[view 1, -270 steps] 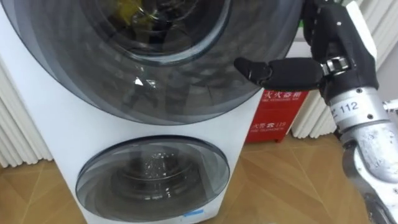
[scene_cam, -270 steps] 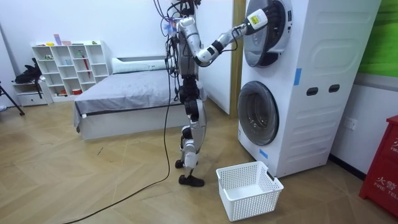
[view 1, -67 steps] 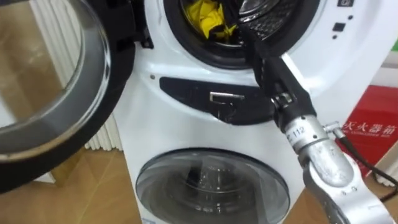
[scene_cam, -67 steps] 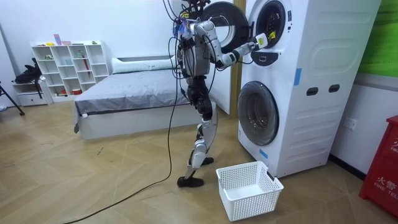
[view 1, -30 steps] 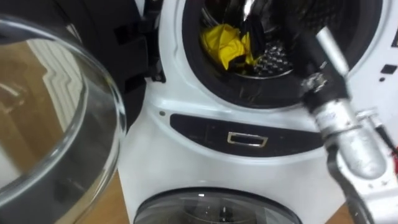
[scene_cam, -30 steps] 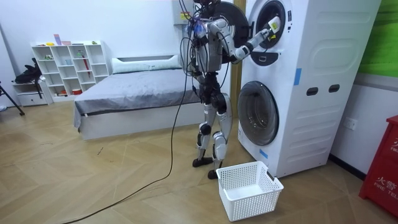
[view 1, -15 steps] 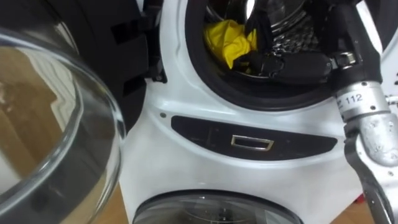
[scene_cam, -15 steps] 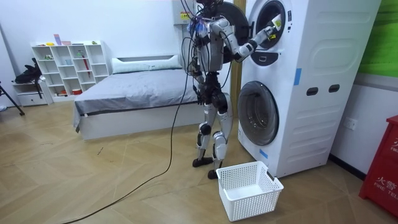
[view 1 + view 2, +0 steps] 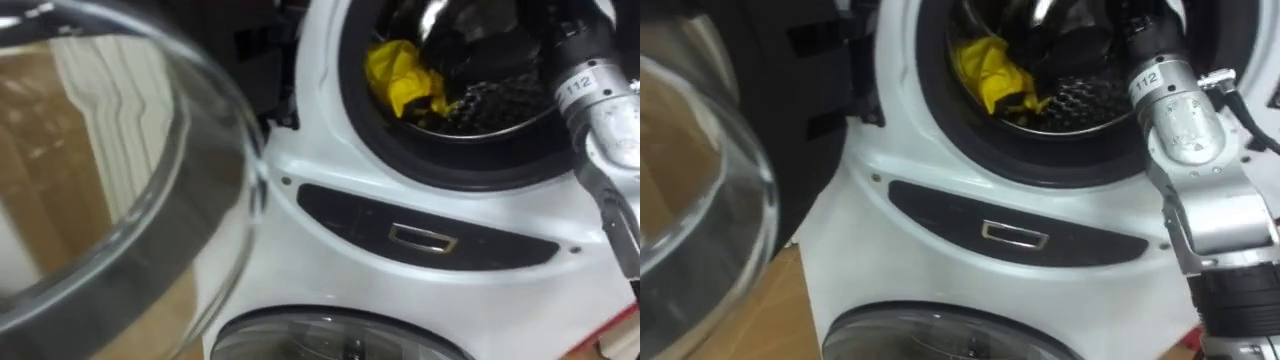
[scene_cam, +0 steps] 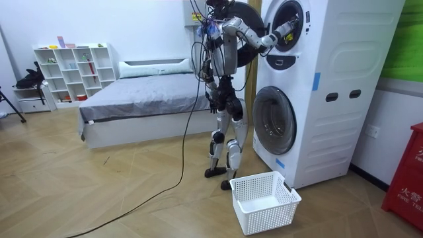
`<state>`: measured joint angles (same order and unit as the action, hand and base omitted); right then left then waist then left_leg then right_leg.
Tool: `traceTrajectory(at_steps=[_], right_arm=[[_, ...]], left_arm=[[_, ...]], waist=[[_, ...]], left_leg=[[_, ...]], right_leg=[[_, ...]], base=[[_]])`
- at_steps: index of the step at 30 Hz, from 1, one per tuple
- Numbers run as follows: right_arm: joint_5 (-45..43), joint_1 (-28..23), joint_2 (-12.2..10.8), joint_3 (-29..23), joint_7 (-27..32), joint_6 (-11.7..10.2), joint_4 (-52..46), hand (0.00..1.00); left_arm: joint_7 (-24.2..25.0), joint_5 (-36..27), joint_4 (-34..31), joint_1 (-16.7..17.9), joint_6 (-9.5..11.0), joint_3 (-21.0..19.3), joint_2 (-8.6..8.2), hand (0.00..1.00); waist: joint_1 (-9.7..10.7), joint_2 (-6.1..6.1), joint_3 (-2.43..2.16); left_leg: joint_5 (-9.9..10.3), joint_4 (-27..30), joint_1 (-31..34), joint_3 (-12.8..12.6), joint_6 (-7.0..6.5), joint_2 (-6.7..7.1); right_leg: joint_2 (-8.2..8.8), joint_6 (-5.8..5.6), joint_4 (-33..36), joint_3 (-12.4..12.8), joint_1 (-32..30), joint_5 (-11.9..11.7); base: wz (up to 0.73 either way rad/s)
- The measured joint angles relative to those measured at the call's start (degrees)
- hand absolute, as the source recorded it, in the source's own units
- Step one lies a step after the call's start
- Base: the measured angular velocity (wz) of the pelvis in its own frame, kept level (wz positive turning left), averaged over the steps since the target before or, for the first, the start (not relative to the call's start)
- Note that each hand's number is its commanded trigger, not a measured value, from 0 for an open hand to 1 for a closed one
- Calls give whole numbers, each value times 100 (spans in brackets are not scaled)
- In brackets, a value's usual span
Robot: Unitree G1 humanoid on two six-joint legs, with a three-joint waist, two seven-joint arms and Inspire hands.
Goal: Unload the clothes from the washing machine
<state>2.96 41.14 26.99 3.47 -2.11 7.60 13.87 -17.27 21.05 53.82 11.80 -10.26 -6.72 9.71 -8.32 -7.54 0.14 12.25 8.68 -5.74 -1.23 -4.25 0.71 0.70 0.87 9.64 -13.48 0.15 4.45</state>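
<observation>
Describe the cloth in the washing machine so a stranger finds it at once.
On the white washing machine the upper door stands open. In the drum behind it lies a crumpled cloth, bright yellow beside the black right hand.

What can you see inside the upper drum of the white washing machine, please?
A crumpled yellow cloth lies left in the perforated metal drum, the right robot hand beside it. Anything behind that hand or deeper in is covered.

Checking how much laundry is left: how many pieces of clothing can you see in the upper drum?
1: a yellow garment at the left of the upper drum, beside the right hand. More may be hidden behind the hand or deeper inside.
</observation>
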Motion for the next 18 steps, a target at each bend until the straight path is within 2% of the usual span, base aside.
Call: traceTrajectory(at_steps=[2,6,8,13,14,16,18], right_arm=[[-367,121,10,106,-153,68,375,0],[-521,488,40,444,-272,257,814,0],[-628,645,59,494,-315,285,935,0],[-1250,750,138,768,-425,352,1030,0],[-1412,772,139,867,-456,374,1085,0],[-1618,776,139,972,-580,418,1177,0],[-1817,787,140,1061,-715,493,1201,0]], left_arm=[[38,-6,5,-11,-51,-39,49,0],[63,-15,6,56,-233,-42,130,0],[99,-18,19,80,-306,-46,169,0],[197,-18,29,70,-330,-43,242,0],[227,-17,33,63,-343,-43,263,0],[253,-17,35,25,-355,-43,299,0],[260,-19,35,-10,-357,-44,333,0]], waist=[[-147,-9,4],[-177,-29,21],[-168,-70,10],[-213,-176,-32],[-220,-187,-4],[-252,-241,-3],[-284,-322,20]], left_leg=[[0,-4,9,5,0,1],[0,-13,35,4,0,1],[0,-2,65,71,1,-3],[-1,-4,0,102,2,-3],[-1,-2,-55,100,2,0],[0,-3,-102,97,2,0],[8,1,-114,99,12,3]], right_leg=[[-6,-2,0,47,-8,3],[-8,0,4,24,-40,25],[-3,2,1,-101,-41,33],[-6,2,-7,-101,42,51],[-5,2,-13,-100,97,51],[-3,2,-6,-104,145,51],[3,2,-5,-114,179,51]], base=[[0],[0],[12],[5],[0],[0],[0]])
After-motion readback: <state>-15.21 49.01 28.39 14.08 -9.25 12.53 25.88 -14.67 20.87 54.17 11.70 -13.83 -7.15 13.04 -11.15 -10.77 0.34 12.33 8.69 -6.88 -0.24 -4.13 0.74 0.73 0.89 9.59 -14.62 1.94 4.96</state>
